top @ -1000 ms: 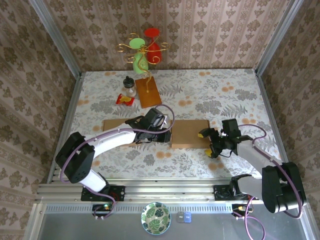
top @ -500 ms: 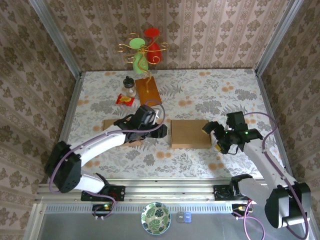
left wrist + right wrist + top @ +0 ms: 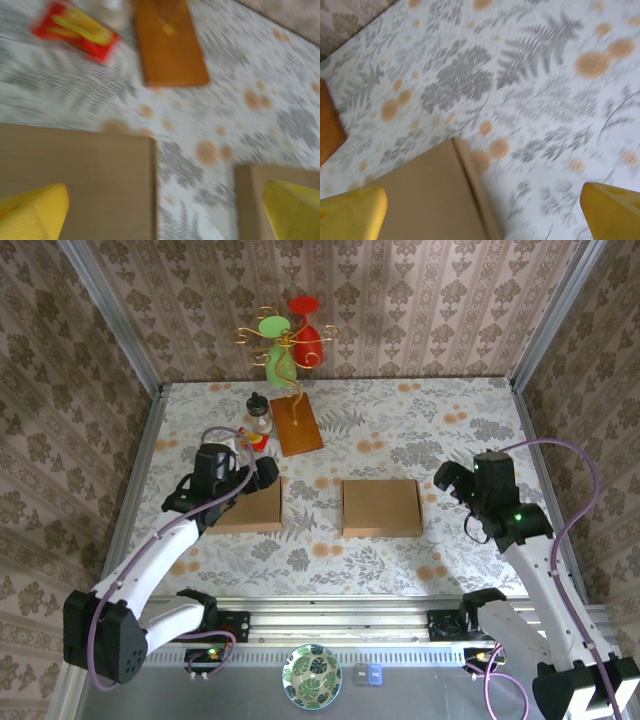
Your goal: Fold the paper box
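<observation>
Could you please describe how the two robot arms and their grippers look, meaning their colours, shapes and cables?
The left arm and right arm both have white links with black joints and black wrist housings. A thin purple cable loops along each arm. A small green light glows on the right wrist. The left gripper and right gripper have yellow, wedge-shaped fingertips.

paper box [image 3: 380, 508]: plain brown cardboard, matt, smooth face. Second cardboard piece [image 3: 250, 507]: same stock. table [image 3: 440, 410] cover: floral print, low sheen, cloth or vinyl, can't tell. Orange board [image 3: 297, 424]: smooth, slight gloss. Red packet [image 3: 250, 439]: glossy wrapper. Wire stand [image 3: 285, 340]: shiny gold metal. Frame rail [image 3: 330, 625]: bare aluminium, dull. left hand [image 3: 162, 210] fingers [image 3: 35, 212]: matt yellow plastic; right hand [image 3: 485, 210] fingers [image 3: 612, 210] same.
</observation>
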Action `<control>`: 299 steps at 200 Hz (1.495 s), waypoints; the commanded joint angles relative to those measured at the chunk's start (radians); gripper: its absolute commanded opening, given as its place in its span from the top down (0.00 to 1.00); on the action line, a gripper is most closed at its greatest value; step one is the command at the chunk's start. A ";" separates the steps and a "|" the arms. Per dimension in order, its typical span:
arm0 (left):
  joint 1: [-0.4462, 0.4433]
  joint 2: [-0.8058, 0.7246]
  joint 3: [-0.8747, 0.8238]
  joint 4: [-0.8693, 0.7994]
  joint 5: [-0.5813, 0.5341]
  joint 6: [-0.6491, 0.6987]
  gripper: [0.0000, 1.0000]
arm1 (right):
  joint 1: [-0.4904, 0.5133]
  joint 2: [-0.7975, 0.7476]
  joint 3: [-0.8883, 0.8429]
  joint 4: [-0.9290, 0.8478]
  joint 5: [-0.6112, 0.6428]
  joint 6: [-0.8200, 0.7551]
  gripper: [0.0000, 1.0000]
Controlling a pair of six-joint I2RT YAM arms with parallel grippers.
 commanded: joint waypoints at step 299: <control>0.365 0.496 -0.424 1.275 -0.132 0.617 0.00 | -0.091 0.723 -0.397 1.504 0.006 -0.556 0.00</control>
